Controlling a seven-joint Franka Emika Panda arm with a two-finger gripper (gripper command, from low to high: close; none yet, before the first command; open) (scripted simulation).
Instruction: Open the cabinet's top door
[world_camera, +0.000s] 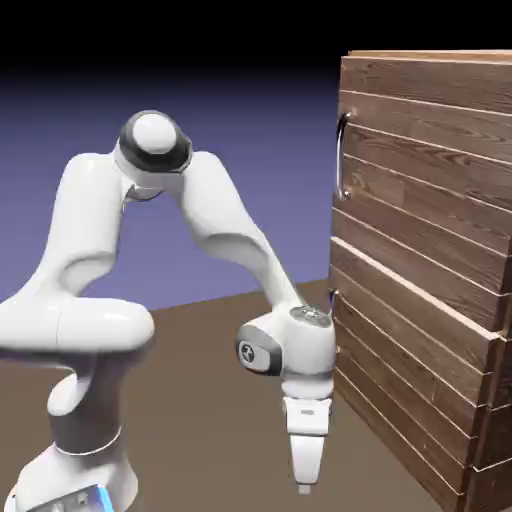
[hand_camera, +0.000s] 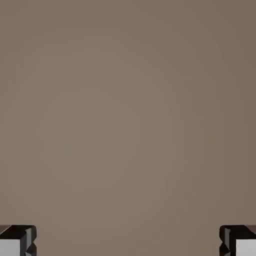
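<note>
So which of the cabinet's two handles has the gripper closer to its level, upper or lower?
The lower handle, the small one on the bottom door; the upper handle is longer and much higher above the gripper.

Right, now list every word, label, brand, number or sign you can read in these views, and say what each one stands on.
No text reads clearly anywhere.
Round emblem on the side of the arm's wrist: too small to read.
Marks on top of the wrist joint: too small to read.
Small mark on the gripper's white hand: too blurred to read.
Cabinet: none visible.
</note>
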